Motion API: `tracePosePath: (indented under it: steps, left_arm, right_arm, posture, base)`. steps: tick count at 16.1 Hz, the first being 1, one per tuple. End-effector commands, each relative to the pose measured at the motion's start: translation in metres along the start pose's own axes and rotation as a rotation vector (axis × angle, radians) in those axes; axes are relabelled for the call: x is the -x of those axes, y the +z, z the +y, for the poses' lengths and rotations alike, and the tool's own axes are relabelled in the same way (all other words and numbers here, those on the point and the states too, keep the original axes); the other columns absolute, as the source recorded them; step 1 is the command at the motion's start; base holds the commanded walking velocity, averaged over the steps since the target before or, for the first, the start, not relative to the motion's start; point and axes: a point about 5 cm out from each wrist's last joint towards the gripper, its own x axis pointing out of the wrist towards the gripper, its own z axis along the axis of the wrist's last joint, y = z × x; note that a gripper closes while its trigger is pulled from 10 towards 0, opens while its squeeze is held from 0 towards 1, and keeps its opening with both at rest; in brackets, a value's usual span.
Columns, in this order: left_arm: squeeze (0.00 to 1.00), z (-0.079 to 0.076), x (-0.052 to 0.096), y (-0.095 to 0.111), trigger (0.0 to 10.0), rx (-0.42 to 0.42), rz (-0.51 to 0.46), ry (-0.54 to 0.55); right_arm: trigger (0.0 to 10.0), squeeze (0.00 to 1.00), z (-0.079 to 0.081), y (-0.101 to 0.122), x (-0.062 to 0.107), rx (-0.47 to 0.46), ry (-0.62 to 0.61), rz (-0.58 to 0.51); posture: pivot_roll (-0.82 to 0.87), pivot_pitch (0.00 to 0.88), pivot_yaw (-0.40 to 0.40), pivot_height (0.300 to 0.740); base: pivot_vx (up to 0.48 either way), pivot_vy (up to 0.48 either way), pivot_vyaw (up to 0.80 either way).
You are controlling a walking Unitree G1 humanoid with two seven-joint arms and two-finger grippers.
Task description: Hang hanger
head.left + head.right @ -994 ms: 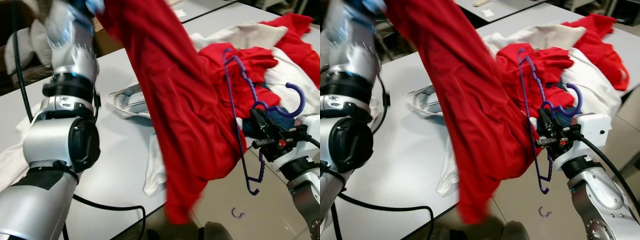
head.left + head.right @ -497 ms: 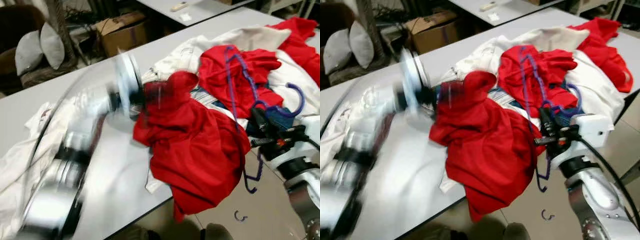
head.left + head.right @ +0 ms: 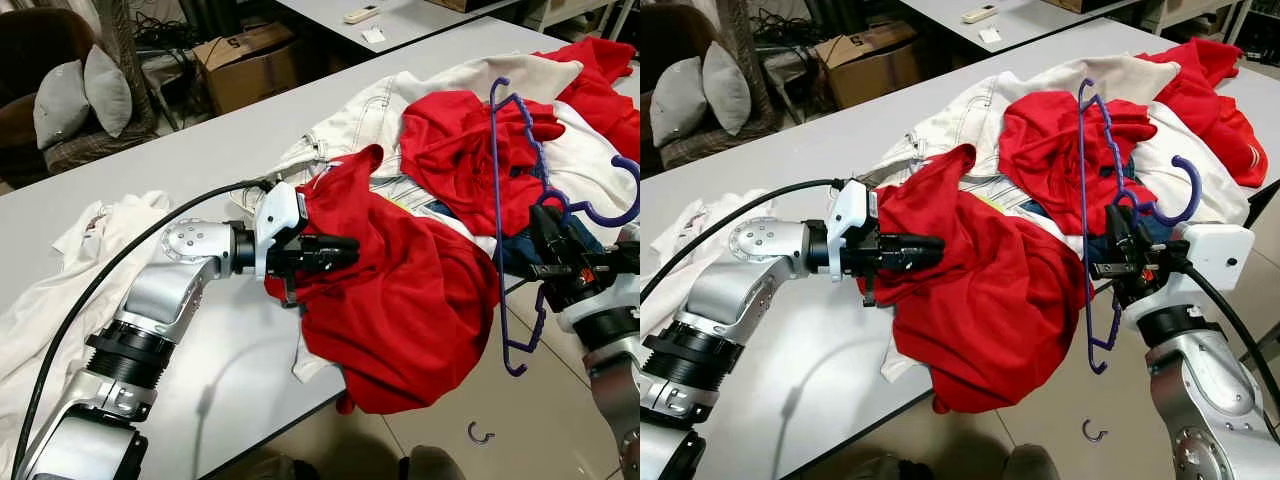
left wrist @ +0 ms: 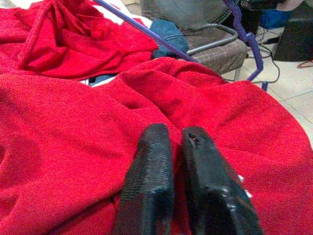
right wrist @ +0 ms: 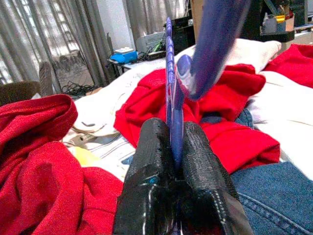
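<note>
Grey surface (image 3: pixel 230 150) runs across the head views, with cushions (image 3: pixel 75 90) and a cardboard box (image 3: pixel 245 60) behind it at upper left; white cloth (image 3: pixel 60 270) lies along the left edge.

Left pincer (image 3: pixel 340 245), at centre, has its fingers (image 4: pixel 161 181) closed together on the red garment (image 3: pixel 420 300); the garment is bunched up with its lower hem hanging over the surface edge.

Further right, a pile of red, white and denim clothing (image 3: pixel 1110 120) fills the upper right.

Right pincer (image 3: pixel 1118 255), at right, is closed on the purple hanger (image 3: pixel 1095 180) just below the hook; the hanger stands upright beside the garment, its lower bar hanging past the surface edge.

Recommended procedure for the current step: locate the neck opening, since it cannot be identified here; hold the fabric taut with the left pincer; feed one hanger arm into the opening, then the other; avoid snagging the pile behind.
</note>
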Motion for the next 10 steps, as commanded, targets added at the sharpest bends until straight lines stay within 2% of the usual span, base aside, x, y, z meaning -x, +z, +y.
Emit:
tracePosePath:
  steps: [1, 2, 3, 5, 7, 8, 10]
  left_arm:
    - [1.0, 0.004, 0.007, 0.006, 10.0, -0.013, -0.014, 0.034]
    - [1.0, 0.006, 0.014, 0.017, 10.0, 0.015, -0.066, 0.044]
    - [1.0, 0.006, 0.019, 0.025, 10.0, 0.035, -0.107, 0.044]
    - [1.0, 0.006, 0.028, 0.042, 10.0, 0.074, -0.214, 0.058]
    - [1.0, 0.017, 0.037, 0.047, 10.0, 0.087, -0.273, 0.166]
    - [1.0, 0.023, 0.042, 0.038, 10.0, 0.079, -0.211, 0.245]
    - [1.0, 0.037, 0.05, 0.014, 10.0, 0.031, -0.014, 0.434]
  right_arm:
    - [10.0, 0.0, -0.003, -0.004, 0.002, 0.011, -0.009, 0.024]
    - [10.0, 0.0, -0.007, -0.011, 0.005, 0.126, 0.007, 0.106]
    - [10.0, 0.0, -0.01, -0.014, 0.006, 0.18, 0.013, 0.131]
    - [10.0, 0.0, -0.011, -0.012, 0.006, 0.183, 0.011, 0.118]
    - [10.0, 0.0, -0.009, -0.012, 0.004, 0.172, 0.017, 0.111]
    - [10.0, 0.0, -0.006, -0.012, 0.002, 0.172, 0.033, 0.106]
    - [10.0, 0.0, 0.001, -0.009, -0.003, 0.156, 0.081, 0.071]
  posture:
    - [-0.3, 0.0, 0.144, 0.74]
    - [-0.3, 0.0, 0.145, 0.74]
    - [-0.3, 0.0, 0.144, 0.74]
    - [-0.3, 0.0, 0.138, 0.74]
    - [-0.29, 0.0, 0.123, 0.74]
    - [-0.29, 0.0, 0.123, 0.74]
    - [-0.28, 0.0, 0.114, 0.74]
  base:
    - [0.0, 0.0, 0.0]
    - [0.0, 0.0, 0.0]
    - [0.0, 0.0, 0.0]
    - [0.0, 0.0, 0.0]
    - [0.0, 0.0, 0.0]
    - [0.0, 0.0, 0.0]
    - [0.0, 0.0, 0.0]
